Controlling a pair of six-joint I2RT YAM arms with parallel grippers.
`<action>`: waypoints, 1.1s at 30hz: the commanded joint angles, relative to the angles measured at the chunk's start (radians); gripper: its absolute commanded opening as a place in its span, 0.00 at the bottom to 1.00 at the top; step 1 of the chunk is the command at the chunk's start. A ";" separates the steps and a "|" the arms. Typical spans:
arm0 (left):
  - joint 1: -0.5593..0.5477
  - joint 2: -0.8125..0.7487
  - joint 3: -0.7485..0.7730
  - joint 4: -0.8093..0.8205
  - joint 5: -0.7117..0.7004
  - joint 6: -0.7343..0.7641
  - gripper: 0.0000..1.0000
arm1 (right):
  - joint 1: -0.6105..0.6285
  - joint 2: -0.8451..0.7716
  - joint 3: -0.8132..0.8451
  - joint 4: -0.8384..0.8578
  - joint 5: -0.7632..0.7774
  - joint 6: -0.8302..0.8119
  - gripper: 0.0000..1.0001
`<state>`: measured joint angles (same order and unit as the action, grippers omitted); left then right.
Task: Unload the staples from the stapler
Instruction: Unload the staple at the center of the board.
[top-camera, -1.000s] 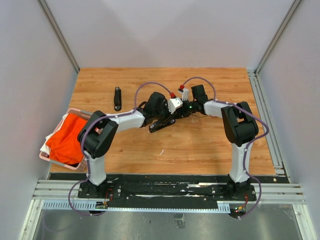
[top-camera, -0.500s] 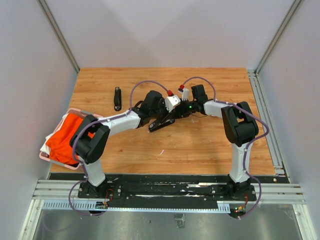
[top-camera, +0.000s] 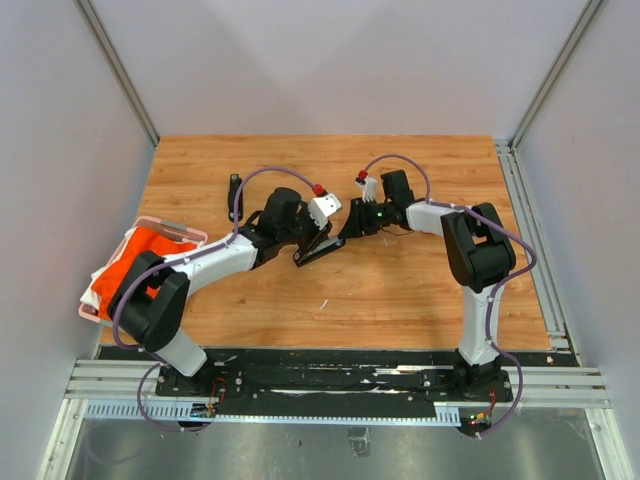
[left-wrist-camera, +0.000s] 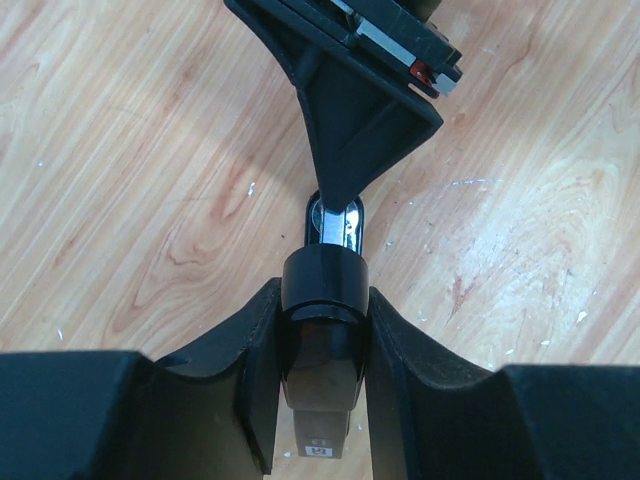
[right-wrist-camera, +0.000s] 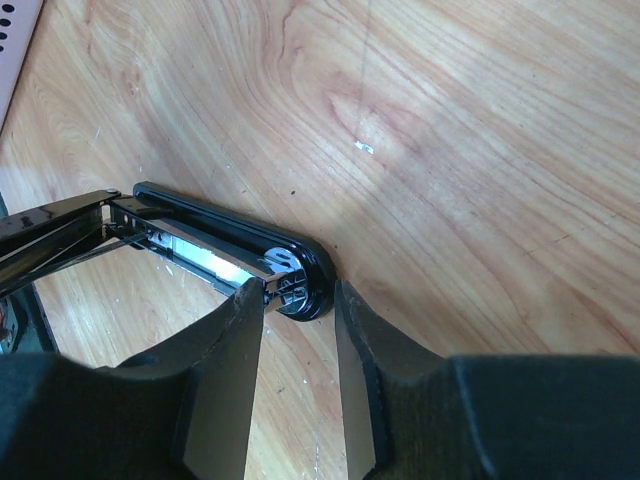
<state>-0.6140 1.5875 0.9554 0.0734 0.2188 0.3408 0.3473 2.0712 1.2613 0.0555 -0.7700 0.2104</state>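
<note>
A black stapler lies opened out on the wooden table between my two grippers. My left gripper is shut on the stapler's black top arm. Beyond it in the left wrist view are the base with its shiny anvil and the raised magazine. My right gripper is closed on the rounded front end of the stapler base. A bright silvery strip of staples shows in the open magazine channel.
A second black stapler lies at the back left, partly behind the left arm's cable. A pink basket holding orange cloth sits at the left table edge. A small pale speck lies on the wood nearer the front.
My left arm has swung to the left, and its gripper has shifted left with the stapler's top arm still in it. My right gripper has hardly moved.
</note>
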 joint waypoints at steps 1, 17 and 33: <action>0.031 -0.070 -0.069 0.040 -0.024 0.016 0.00 | 0.004 0.056 -0.013 -0.089 0.159 -0.041 0.34; 0.101 -0.222 -0.215 0.003 -0.090 0.070 0.00 | 0.011 0.062 -0.003 -0.126 0.273 -0.054 0.33; 0.132 -0.388 -0.340 -0.102 -0.189 0.131 0.00 | 0.012 0.055 0.004 -0.138 0.311 -0.052 0.33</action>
<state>-0.5129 1.2182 0.6647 0.0780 0.2100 0.3786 0.3725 2.0705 1.2869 0.0360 -0.6907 0.2173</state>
